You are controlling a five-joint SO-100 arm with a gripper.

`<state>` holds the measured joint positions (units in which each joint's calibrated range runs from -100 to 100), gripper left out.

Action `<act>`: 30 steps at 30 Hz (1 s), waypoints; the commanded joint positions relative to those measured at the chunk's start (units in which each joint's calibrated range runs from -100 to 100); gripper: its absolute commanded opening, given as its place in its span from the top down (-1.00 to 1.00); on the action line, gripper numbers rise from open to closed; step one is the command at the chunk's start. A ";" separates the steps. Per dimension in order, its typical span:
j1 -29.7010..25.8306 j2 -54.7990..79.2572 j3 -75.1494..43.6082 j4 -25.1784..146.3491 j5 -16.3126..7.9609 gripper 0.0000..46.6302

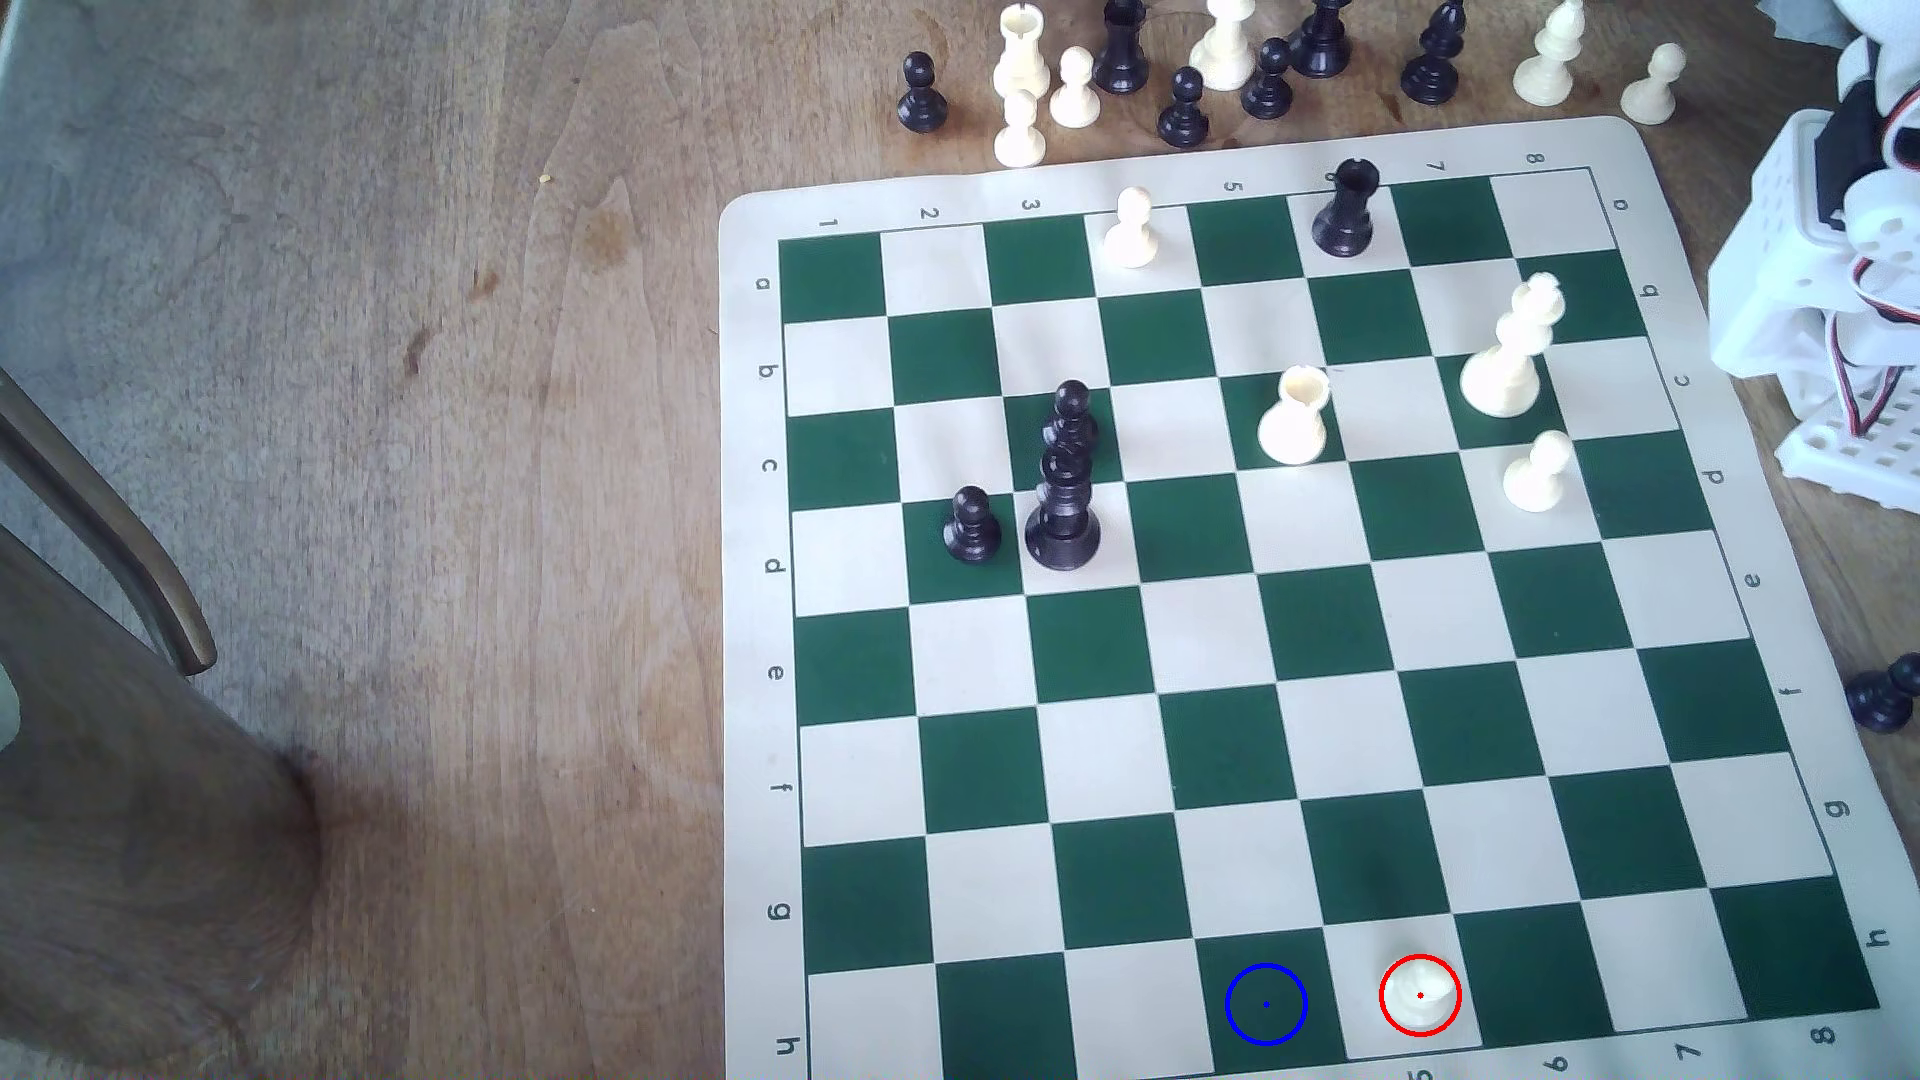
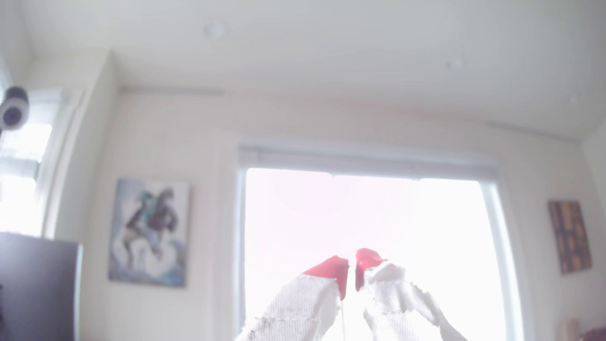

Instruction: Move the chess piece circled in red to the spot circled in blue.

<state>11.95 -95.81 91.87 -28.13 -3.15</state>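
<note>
While it stands inside the red ring, the chess piece [image 1: 1420, 994] sits on a cream square in the nearest row of the chessboard [image 1: 1288, 623], toward the exterior view's right. Just to its left in that view, on the adjoining dark green square, lies the spot [image 1: 1265, 1003], marked by a blue ring and dot, with nothing standing on it. Farther up the board stand a cream rook [image 1: 1295, 415], a tall cream king [image 1: 1512, 348] and a cream pawn [image 1: 1538, 473], while a black king [image 1: 1063, 509] and a black pawn [image 1: 971, 525] stand to the left. Spare pieces cluster on the wooden tabletop [image 1: 468, 415] beyond the far edge. The white arm base [image 1: 1829, 291] sits at the far right. In the wrist view, the end effector [image 2: 352, 262] points toward a bright window [image 2: 367, 229], its red-tipped fingers [image 2: 331, 267] nearly together with a slim gap, gripping nothing.
</note>
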 commanded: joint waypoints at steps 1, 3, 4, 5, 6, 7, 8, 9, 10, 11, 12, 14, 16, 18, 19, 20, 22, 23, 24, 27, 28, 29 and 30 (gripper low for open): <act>-4.16 0.06 -7.10 2.98 0.24 0.99; -7.53 0.06 -7.37 5.60 0.00 0.99; -8.78 0.06 -7.01 6.51 0.00 0.99; -9.80 0.06 -7.01 7.82 -0.05 0.99; -10.27 0.06 -6.92 8.47 -0.05 0.99; -10.73 0.06 -6.92 9.04 -0.10 0.99; -11.91 0.06 -7.01 9.86 -0.10 0.99; -12.77 0.06 -7.37 10.68 -0.10 0.99; -13.63 0.06 -7.82 11.50 -0.10 0.99; -14.49 0.14 -8.37 12.40 -0.10 0.99; -16.68 0.14 -9.00 14.37 -0.10 0.99; -18.48 0.14 -8.82 15.27 -0.10 0.99; -19.57 0.14 -8.55 16.42 -0.10 0.99; -20.90 0.14 -8.64 16.83 -0.10 0.99; -21.37 0.14 -8.82 16.83 -0.10 0.99; -21.92 0.22 -9.36 18.71 0.15 0.66; -23.48 0.22 -9.45 23.30 0.29 0.32; -23.87 0.22 -9.45 24.44 0.44 0.36; -25.52 0.22 -10.27 26.65 2.54 0.48; -28.80 1.50 -19.06 42.87 5.67 0.92; -29.66 2.94 -21.42 45.65 5.67 0.96; -30.13 4.47 -23.60 48.11 5.42 0.99; -31.31 6.59 -26.86 52.37 4.79 0.99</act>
<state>-16.81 -93.46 77.32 12.03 1.73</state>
